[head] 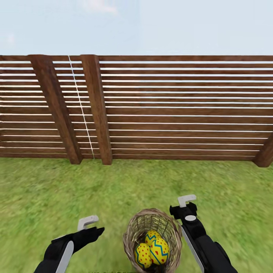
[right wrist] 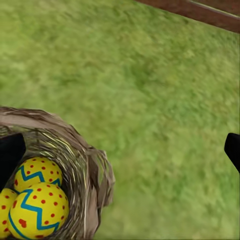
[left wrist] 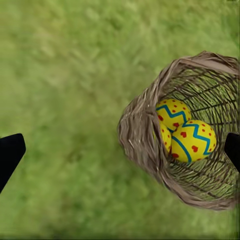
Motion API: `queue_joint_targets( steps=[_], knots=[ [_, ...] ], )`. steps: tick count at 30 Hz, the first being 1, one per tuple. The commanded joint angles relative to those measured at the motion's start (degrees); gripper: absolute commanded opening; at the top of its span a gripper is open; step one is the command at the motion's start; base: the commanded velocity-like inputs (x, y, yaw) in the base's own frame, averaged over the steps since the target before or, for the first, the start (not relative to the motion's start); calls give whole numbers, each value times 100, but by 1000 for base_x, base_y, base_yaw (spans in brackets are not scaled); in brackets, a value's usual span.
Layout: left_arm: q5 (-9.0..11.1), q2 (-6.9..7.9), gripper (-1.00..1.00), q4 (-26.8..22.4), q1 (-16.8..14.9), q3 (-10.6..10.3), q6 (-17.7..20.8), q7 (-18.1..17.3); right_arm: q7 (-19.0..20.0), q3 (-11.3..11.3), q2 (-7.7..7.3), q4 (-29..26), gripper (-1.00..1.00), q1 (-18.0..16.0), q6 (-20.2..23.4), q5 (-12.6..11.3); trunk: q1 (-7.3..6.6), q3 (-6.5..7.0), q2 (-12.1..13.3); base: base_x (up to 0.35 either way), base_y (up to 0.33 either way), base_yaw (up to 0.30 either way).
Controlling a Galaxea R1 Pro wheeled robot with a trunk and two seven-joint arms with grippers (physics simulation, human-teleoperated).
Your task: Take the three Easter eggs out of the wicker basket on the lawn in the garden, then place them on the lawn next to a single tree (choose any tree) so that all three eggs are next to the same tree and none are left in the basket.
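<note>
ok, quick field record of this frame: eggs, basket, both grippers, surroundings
eggs: three Easter eggs, all inside the basket, none on the grass
basket: wicker basket, standing on the lawn between the two arms
left gripper: open, empty, over grass to the basket's left
right gripper: open, empty, beside the basket's right rim
surroundings: slatted wooden fence across the far edge of the grass
task state: no egg removed yet

Head camera faces a slatted fence point(head: 182, 110) across the lawn point(head: 45, 189); both wrist cameras look down, close (opposite sides), sharing the wicker basket point(left wrist: 137, 135).
</note>
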Motion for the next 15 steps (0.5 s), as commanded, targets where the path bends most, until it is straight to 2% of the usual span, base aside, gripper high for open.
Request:
queue_joint_targets(
  steps=[1,6,15],
  knots=[
    [-10,-47,100,-3,-5,23,36,-33,-21,20,-8,-6,100,-3,43,25,-1,-11,-3,-7,-299,245],
    [-10,-86,100,2,-5,25,33,-33,-21,25,-8,1,100,-3,43,25,-1,-36,-3,32,-308,244],
    [0,-118,100,105,-5,25,6,-24,-21,29,-8,1,100,-3,51,25,-1,-83,-3,145,-310,243]
  ],
)
